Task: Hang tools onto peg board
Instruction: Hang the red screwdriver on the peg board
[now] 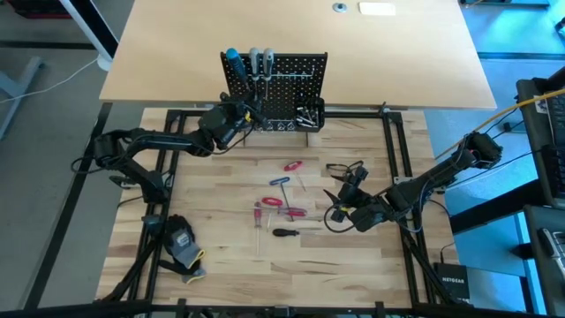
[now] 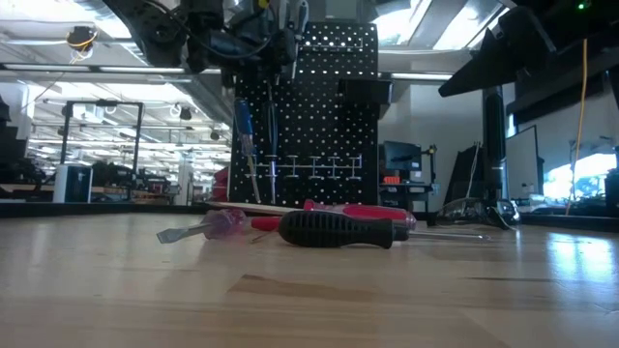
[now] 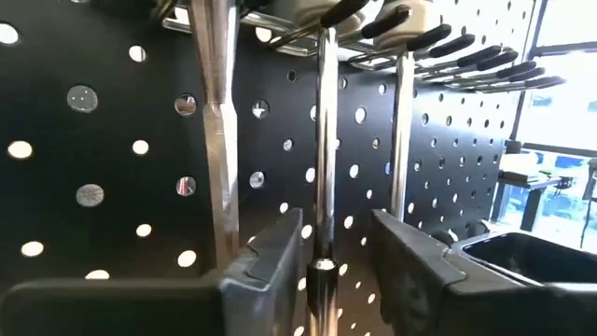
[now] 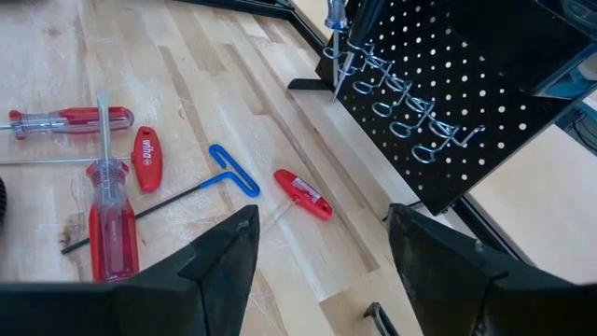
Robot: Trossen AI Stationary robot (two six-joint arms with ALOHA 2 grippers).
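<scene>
The black peg board (image 1: 275,88) stands upright at the table's far side. A blue-handled screwdriver (image 1: 232,60) and two grey-handled ones (image 1: 260,60) hang from its top wire hooks (image 3: 438,42), shafts down. My left gripper (image 3: 331,233) is at the board, open, with a finger on each side of the middle shaft (image 3: 323,140) and a gap to it. More tools lie on the table: red drivers (image 1: 269,203), a T-shaped key (image 4: 219,177) and a black-handled driver (image 2: 338,229). My right gripper (image 4: 322,252) hovers open over the table's right part.
A small black bin (image 1: 309,115) hangs on the board's lower right, with a row of bare wire hooks (image 4: 410,121) beside it. A black-and-yellow glove (image 1: 183,246) lies near the front left corner. Cables (image 1: 346,170) loop beside my right gripper.
</scene>
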